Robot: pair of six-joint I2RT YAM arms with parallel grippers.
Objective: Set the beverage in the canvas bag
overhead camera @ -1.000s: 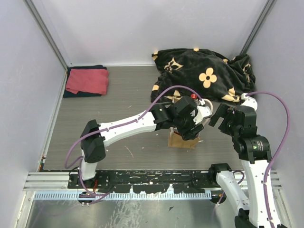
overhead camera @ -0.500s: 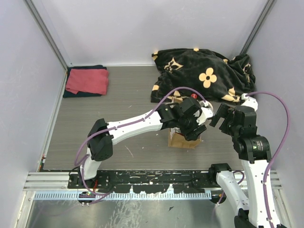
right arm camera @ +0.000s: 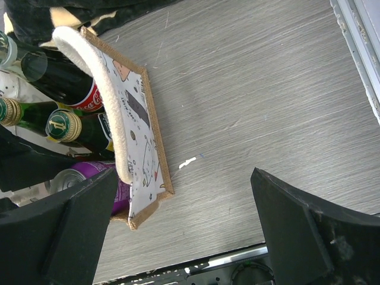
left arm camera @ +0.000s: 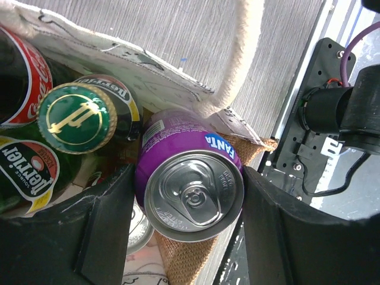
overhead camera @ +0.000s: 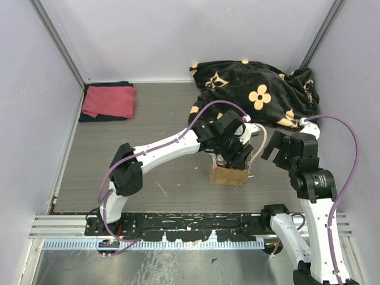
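Left tool, can lower inside bag

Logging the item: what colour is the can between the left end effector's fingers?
Purple Fanta can, silver top; left wrist view shows it best.

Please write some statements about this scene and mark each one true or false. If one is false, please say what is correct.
1. The left gripper holds a purple Fanta can between its jaws. True.
2. The can lies on the table. False: it is held at the mouth of the canvas bag.
3. The right gripper has open jaws and holds nothing. True.
4. The bag is empty. False: bottles already stand inside it.
5. The red towel lies on the flower blanket. False: it lies on a dark cloth in the far left corner, apart from the blanket.
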